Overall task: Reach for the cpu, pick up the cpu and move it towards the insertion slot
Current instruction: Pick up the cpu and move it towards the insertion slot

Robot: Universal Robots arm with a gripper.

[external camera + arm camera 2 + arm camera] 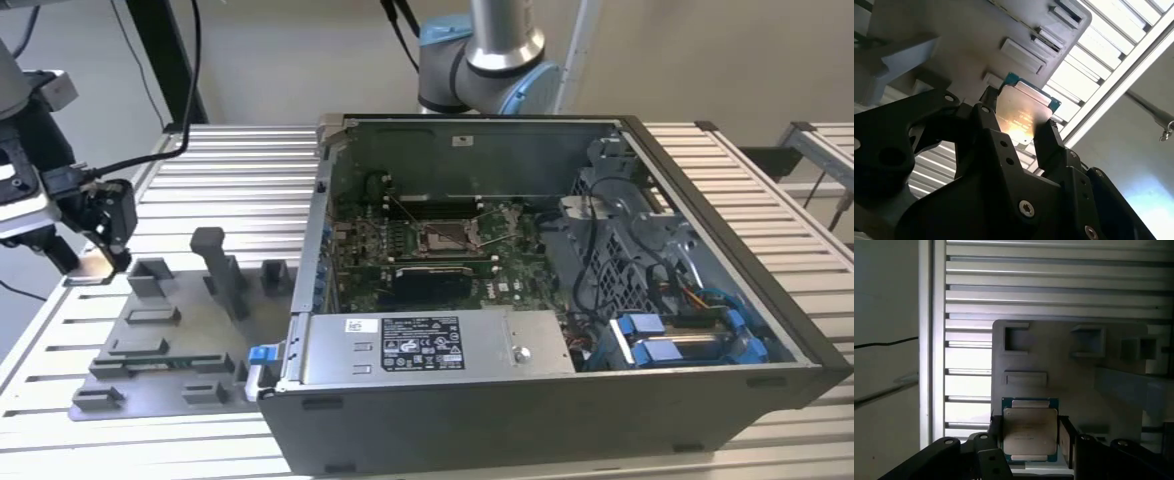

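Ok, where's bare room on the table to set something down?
Bare slats of the table beyond the grey fixture tray, and past the computer case at the exterior view's right. Crowded: the tray and around the insertion slot.

Silvery-grey square cpu chip (pixel 1030 432), teal-green rimmed. Matte black metal tool (pixel 1017 118). Plain grey plastic fixture plate (pixel 167 330). Silver aluminium bench (pixel 227 180), striped with parallel ribs.
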